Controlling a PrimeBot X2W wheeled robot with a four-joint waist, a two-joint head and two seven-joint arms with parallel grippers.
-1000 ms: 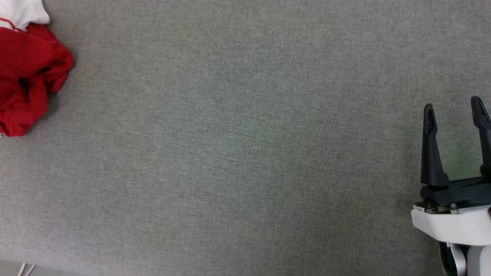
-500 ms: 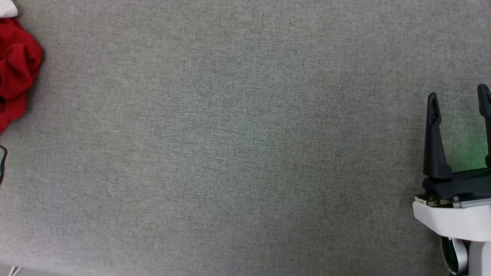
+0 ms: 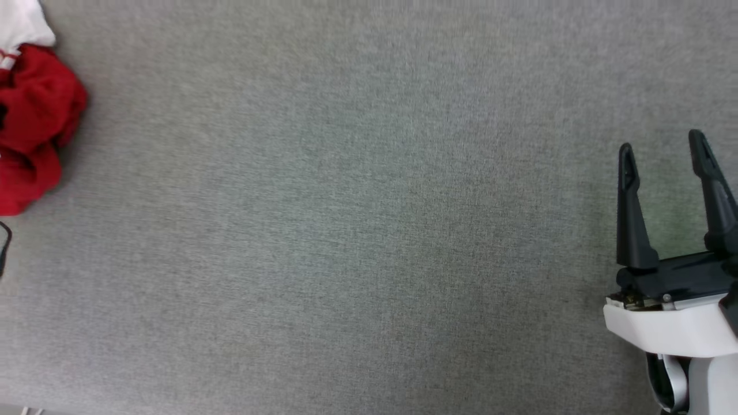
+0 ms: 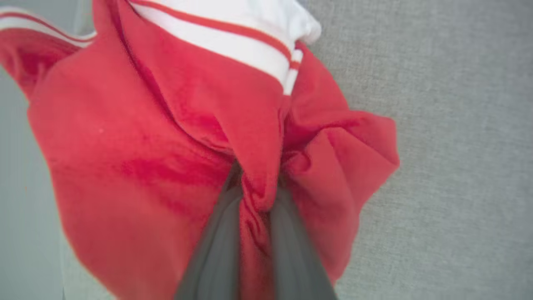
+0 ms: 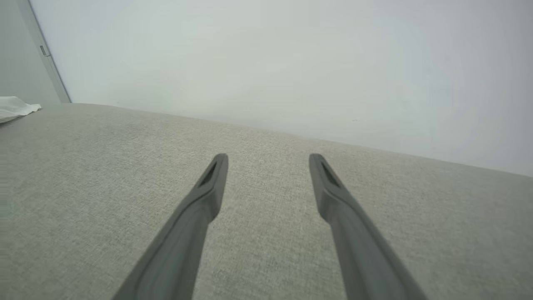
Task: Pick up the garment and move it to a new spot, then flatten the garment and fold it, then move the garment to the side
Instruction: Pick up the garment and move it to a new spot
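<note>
Against the grey surface (image 3: 369, 230), one garment (image 4: 125, 146) is pinched in the left hand (image 4: 258, 187).

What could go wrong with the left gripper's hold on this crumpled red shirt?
1. The left gripper pinches a narrow fold of the garment, so the cloth may slip out on lifting.
2. The garment sits at the head view's far left edge, partly cut off, so tracking it could be hard.
3. The right gripper is open and far across the grey surface, so it can't help.

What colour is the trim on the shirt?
The trim is white with red stripes; left wrist view.
</note>
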